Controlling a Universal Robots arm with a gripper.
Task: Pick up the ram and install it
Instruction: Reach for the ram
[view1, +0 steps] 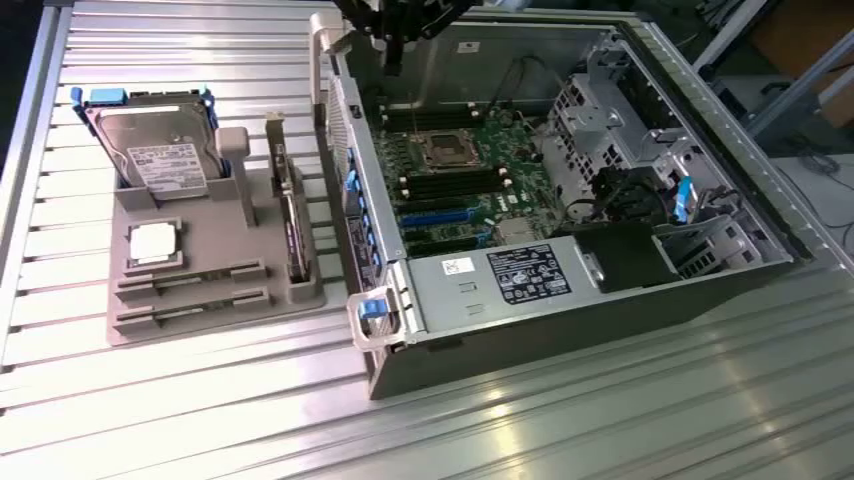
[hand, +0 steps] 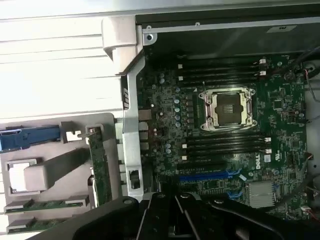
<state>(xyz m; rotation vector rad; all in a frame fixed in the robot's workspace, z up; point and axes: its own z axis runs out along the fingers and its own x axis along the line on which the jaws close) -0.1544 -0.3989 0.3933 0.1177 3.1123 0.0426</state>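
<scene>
The closed pincer (view1: 392, 60), cut off by the exterior view's top edge, hangs over the open computer case (view1: 561, 345); two ram sticks (view1: 194, 279) lie half-sunk in the grey tray (view1: 227, 235).

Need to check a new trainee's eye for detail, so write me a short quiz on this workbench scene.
1. True or false: a ram stick sits in the grey tray.
2. The arm's jaws hang over: A) the open computer case; B) the tray; C) bare table.
3. Which part stands upright in the tray, with blue rails on its sides?
Key: 1 true; 2 A; 3 the hard drive.
</scene>
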